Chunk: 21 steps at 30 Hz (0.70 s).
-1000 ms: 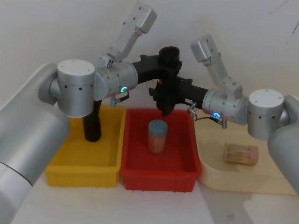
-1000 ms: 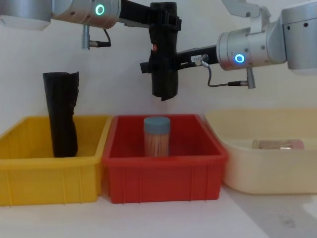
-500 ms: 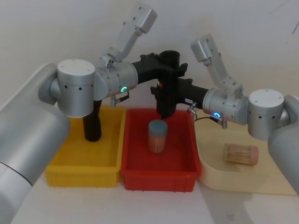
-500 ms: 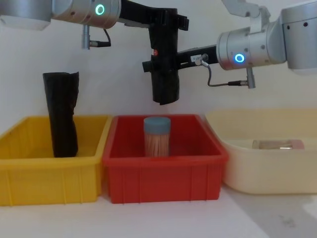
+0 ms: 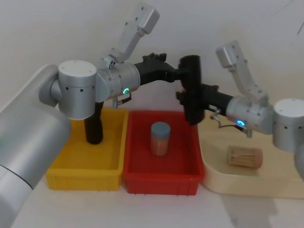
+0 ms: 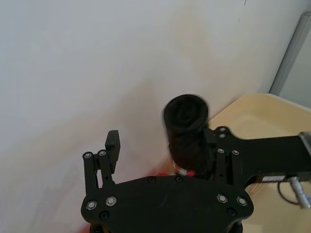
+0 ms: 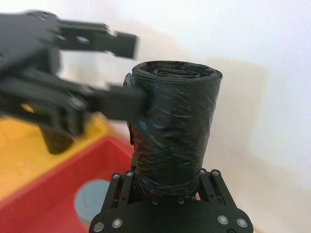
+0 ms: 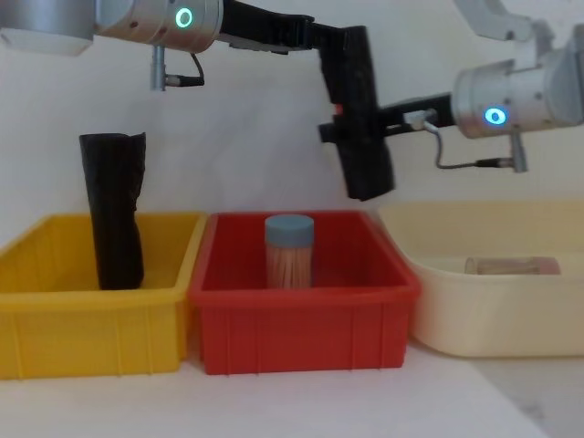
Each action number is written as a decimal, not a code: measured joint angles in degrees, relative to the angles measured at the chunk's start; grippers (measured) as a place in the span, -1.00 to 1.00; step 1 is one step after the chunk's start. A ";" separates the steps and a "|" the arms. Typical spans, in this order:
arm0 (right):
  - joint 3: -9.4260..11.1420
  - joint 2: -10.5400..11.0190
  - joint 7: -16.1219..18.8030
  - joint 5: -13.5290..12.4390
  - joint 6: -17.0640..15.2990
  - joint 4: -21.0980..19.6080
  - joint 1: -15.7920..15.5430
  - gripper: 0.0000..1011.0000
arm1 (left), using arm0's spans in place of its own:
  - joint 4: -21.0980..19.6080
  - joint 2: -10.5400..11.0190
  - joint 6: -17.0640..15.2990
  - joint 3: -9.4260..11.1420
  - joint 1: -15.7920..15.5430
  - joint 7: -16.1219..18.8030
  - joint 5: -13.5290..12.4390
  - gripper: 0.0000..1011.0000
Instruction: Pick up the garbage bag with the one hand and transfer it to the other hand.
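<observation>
Your right gripper [image 8: 351, 132], black and long-fingered, is clamped around the middle of the garbage bag [image 8: 358, 119], a thick tube of crinkly black plastic that hangs tilted in the upper centre-right of the chest view, above the right rim of the red bin [image 8: 301, 315]. Your left gripper [image 8: 315, 36] reaches in from the upper left with its fingers spread wide, their tips just beside the bag's top end; whether they touch it you cannot tell. Below, a round toothpick jar [image 8: 289, 251] with a blue lid stands upright in the red bin. A taller black roll [image 8: 114, 210] stands in the yellow bin [image 8: 91, 319] at lower left. A second jar [image 5: 244, 156] lies on its side in the smooth cream tray [image 8: 493, 310].
</observation>
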<state>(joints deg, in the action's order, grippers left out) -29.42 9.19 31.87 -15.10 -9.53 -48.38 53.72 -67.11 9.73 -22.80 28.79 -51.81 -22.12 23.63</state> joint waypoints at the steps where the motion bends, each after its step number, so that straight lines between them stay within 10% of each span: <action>1: 0.19 0.36 -0.28 0.04 -0.29 -0.62 -0.34 0.07 | 0.00 0.00 0.00 0.01 0.00 0.00 0.00 0.98; 21: 6.57 11.13 -8.26 1.14 -9.55 -14.90 -9.61 0.07 | 0.00 0.00 0.00 0.00 0.00 0.00 0.00 0.98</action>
<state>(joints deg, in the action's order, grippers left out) -22.85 20.32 23.61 -13.96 -19.08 -63.28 44.11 -67.11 9.73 -22.80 28.79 -51.81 -22.11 23.63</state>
